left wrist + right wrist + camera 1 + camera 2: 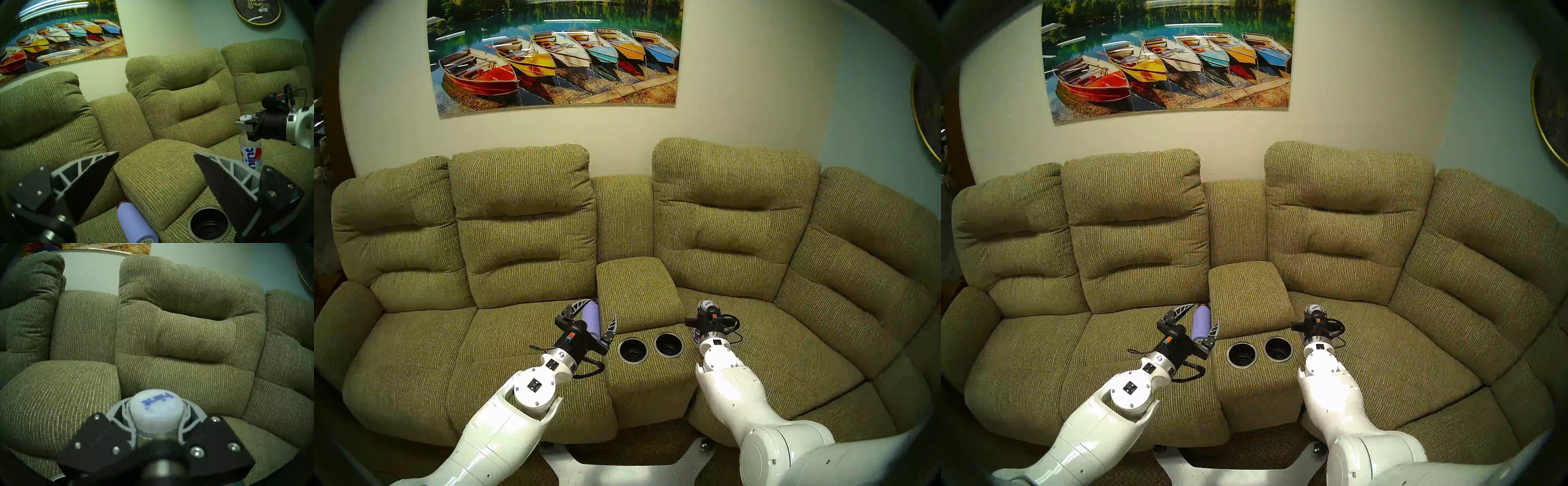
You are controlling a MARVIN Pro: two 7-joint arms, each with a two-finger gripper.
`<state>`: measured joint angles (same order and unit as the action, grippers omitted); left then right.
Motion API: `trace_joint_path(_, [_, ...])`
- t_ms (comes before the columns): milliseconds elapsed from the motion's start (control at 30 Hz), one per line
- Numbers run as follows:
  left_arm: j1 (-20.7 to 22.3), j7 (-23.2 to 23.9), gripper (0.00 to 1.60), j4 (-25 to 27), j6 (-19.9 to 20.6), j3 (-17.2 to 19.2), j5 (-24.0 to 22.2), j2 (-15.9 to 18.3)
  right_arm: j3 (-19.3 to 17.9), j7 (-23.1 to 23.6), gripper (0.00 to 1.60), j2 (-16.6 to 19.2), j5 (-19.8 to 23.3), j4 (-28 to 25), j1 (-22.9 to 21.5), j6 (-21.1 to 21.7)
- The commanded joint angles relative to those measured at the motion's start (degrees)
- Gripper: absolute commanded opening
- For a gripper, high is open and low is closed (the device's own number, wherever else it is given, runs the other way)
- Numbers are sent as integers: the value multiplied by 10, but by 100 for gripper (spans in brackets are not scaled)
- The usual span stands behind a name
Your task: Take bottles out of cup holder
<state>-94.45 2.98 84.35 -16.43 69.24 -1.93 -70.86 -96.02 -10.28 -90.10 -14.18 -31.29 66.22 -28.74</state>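
Both wells are empty. Left claw is spread, flask lying below it on the seat. Right claw pinches the bottle by its neck, probably to set it down upright.

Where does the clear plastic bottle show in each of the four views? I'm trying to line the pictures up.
Head stereo left: clear plastic bottle right of centre, low, in the right gripper.
Head stereo right: same spot, slightly further left.
Left wrist: far right edge, upright, label visible.
Right wrist: bottom centre, only its white cap.
Shared landmark: the padded armrest behind the cup holder.
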Motion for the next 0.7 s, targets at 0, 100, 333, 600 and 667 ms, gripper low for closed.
trace_joint_path(0, [2, 1, 160, 10, -4, 0, 1, 0, 2, -19, 0, 6, -9, 28, -51, -19])
trace_joint_path(100, [2, 1, 160, 9, -4, 0, 1, 0, -1, -22, 0, 8, -8, 38, -61, -22])
trace_joint_path(333, [2, 1, 160, 10, -4, 0, 1, 0, -6, -18, 0, 6, -2, 97, -87, -36])
trace_joint_path(600, [2, 1, 160, 9, -4, 0, 1, 0, -5, -25, 0, 1, -2, 153, -109, -49])
trace_joint_path(667, [2, 1, 160, 9, -4, 0, 1, 0, -4, -26, 0, -1, -3, 162, -113, -52])
